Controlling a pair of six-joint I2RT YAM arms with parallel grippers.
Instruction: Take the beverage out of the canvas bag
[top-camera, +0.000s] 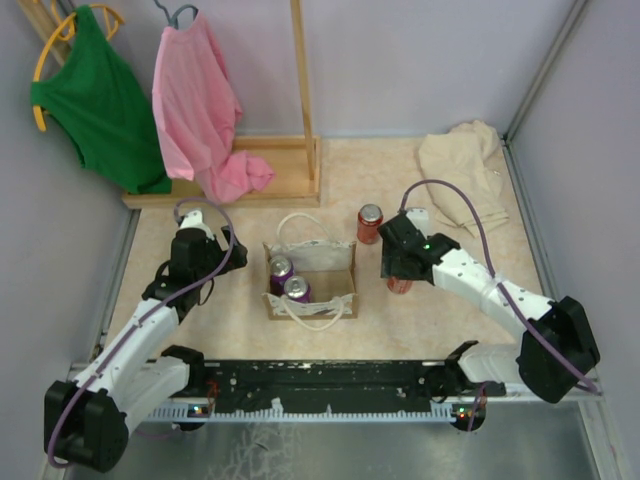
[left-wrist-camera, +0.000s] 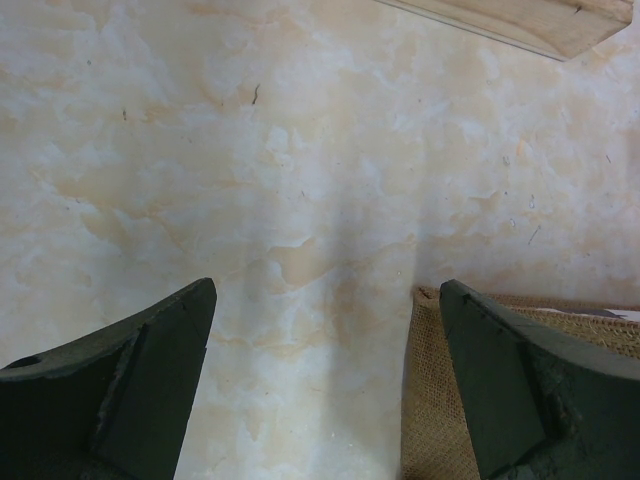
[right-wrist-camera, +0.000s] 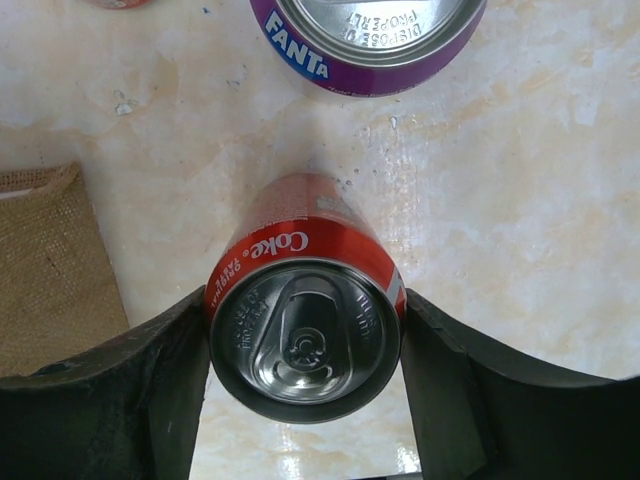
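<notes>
**Gripper state.** The right gripper (right-wrist-camera: 305, 305) is opening around a red cola can (right-wrist-camera: 300, 250), with a finger at each side of its body. The can is upright and outside the bag. I cannot tell whether its base rests on the table. The left gripper (left-wrist-camera: 328, 300) stands wide apart with nothing between its fingers, over bare table at the bag's left.

**Location.** The canvas bag (top-camera: 322, 257) sits at centre frame in the top view, mouth up, with the cola can just to its right.

**Contents.** Two drinks stand upright in the bag's left half, the upper purple can (top-camera: 281, 268) and the lower purple can (top-camera: 296, 289). The right half looks vacant. Out on the table are a second red can (top-camera: 370, 223), above and right of the bag, and a purple soda can (right-wrist-camera: 370, 40) at the top of the right wrist view.

**Handling assessment.**
- The cans are rigid, smooth metal, likely slippery, and the one between the right fingers looks sealed, so it probably has some weight.
- The best hold is across the body, kept vertical.
- The bag is soft and light and may drag along with a can.
- The rope handles (top-camera: 300, 222) could snag a finger.
</notes>
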